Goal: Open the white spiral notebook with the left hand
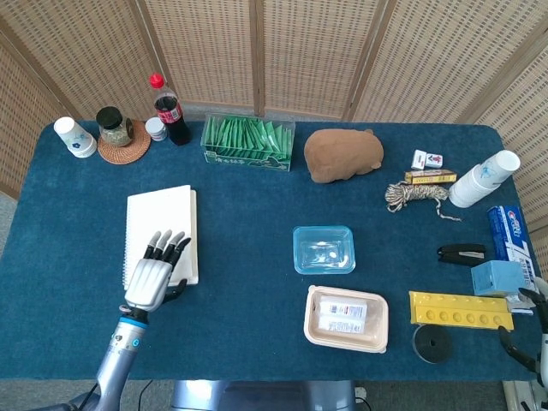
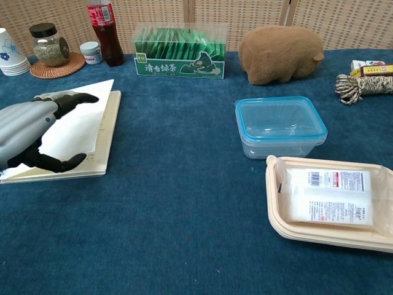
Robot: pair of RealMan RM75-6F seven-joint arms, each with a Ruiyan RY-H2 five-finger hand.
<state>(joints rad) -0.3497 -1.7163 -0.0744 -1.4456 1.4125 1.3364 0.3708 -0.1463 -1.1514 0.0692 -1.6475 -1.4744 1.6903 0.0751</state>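
The white spiral notebook point(image 1: 163, 224) lies on the blue table at the left, its spiral along the left side. Its cover is raised off the pages along the right edge point(image 2: 80, 132). My left hand point(image 1: 154, 272) grips that cover at the near right corner: fingers lie on top and the thumb sits under it, as the chest view shows point(image 2: 34, 126). Only dark fingertips of my right hand point(image 1: 533, 338) show at the far right edge, away from the notebook, and its state is unclear.
Behind the notebook stand a cola bottle point(image 1: 171, 111), a jar on a coaster point(image 1: 115, 128), paper cups point(image 1: 74, 137) and a green tea box point(image 1: 247, 142). A blue-lidded clear container point(image 1: 324, 249) and a beige food box point(image 1: 346, 318) sit to the right.
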